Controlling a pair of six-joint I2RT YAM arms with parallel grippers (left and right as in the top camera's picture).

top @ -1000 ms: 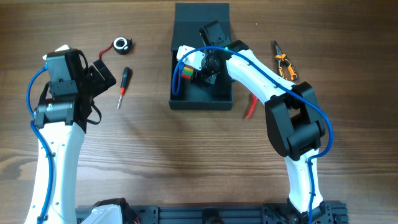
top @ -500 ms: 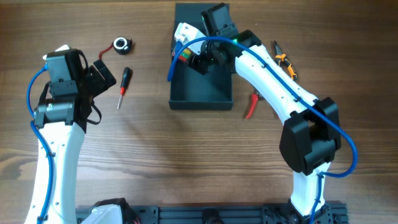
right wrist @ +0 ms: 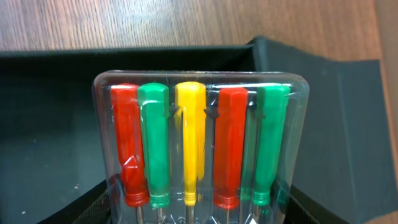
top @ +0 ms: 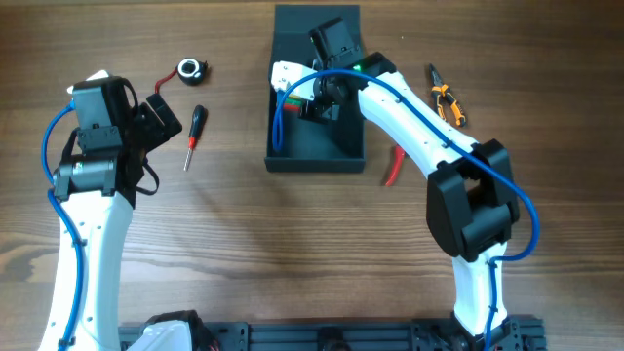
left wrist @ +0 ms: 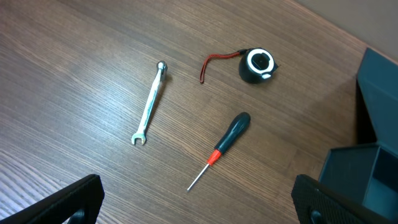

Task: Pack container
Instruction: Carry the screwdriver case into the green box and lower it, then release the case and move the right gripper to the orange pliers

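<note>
The container [top: 314, 164] is a dark square box at the table's back centre, its flap lid [top: 317, 19] open behind it. My right gripper [top: 314, 97] reaches over the box's back left part. It is shut on a clear case of screwdrivers [top: 291, 80] with red, green and yellow handles. In the right wrist view the case [right wrist: 200, 143] fills the middle, upright between both fingers [right wrist: 93, 205], above the container's dark inside [right wrist: 50, 124]. My left gripper [top: 161, 117] hovers open at the left, nothing between its fingertips [left wrist: 74, 199].
A black-and-red screwdriver [left wrist: 227, 140], a black tape measure [left wrist: 256, 65] and a silver wrench [left wrist: 150, 102] lie on the wood ahead of the left gripper. Orange-handled pliers [top: 446, 97] and a red-handled tool [top: 393, 168] lie right of the container.
The right arm carried the case from the container's left middle toward the back, then a little forward again. The left arm has not moved.
</note>
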